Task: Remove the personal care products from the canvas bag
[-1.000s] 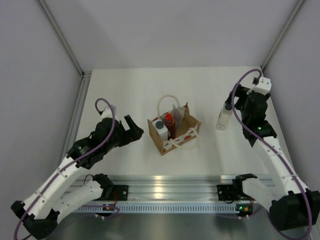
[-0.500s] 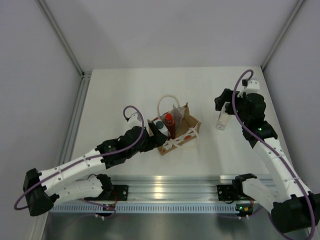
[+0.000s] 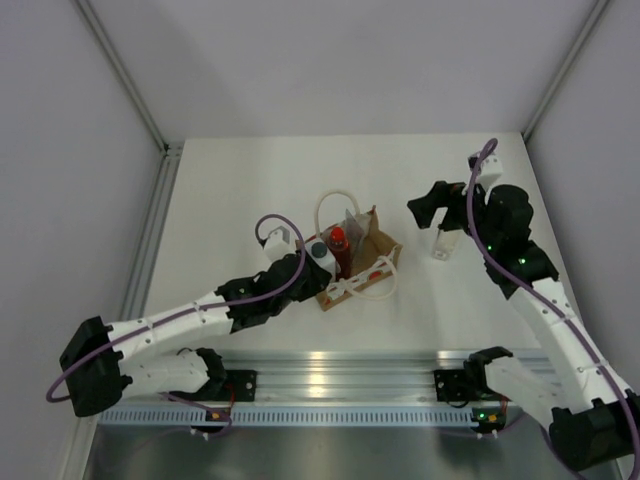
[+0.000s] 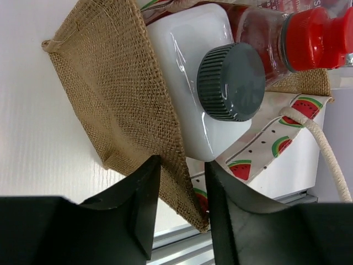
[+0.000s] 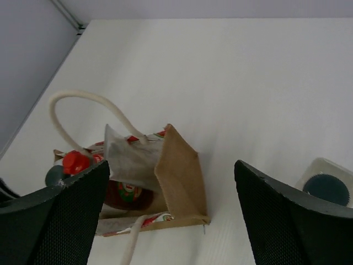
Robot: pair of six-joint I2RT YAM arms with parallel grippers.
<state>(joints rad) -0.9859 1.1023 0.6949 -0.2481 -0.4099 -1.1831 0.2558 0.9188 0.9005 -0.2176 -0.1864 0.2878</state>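
The canvas bag (image 3: pixel 380 242) stands mid-table with a white bottle with a grey cap (image 3: pixel 320 252) and a red bottle (image 3: pixel 339 243) upright inside. A flat whitish tube end (image 3: pixel 350 222) sticks up behind them. My left gripper (image 3: pixel 300 268) is at the bag's left side. In the left wrist view its jaws (image 4: pixel 182 165) straddle the burlap wall (image 4: pixel 110 99), half closed, with a gap still showing beside the white bottle (image 4: pixel 182 72). A clear bottle with a dark cap (image 3: pixel 443 243) stands on the table to the right. My right gripper (image 3: pixel 430 205) hovers wide open above and left of it, empty.
One white rope handle (image 3: pixel 335 198) arches over the bag's back and another (image 3: pixel 365 290) droops over its front. An aluminium rail (image 3: pixel 330 365) runs along the near table edge. Grey enclosure walls close in both sides.
The left arm swung right to the bag, and its jaws narrowed around the left wall. The right gripper drew left, away from the clear bottle, which stays standing on the table.
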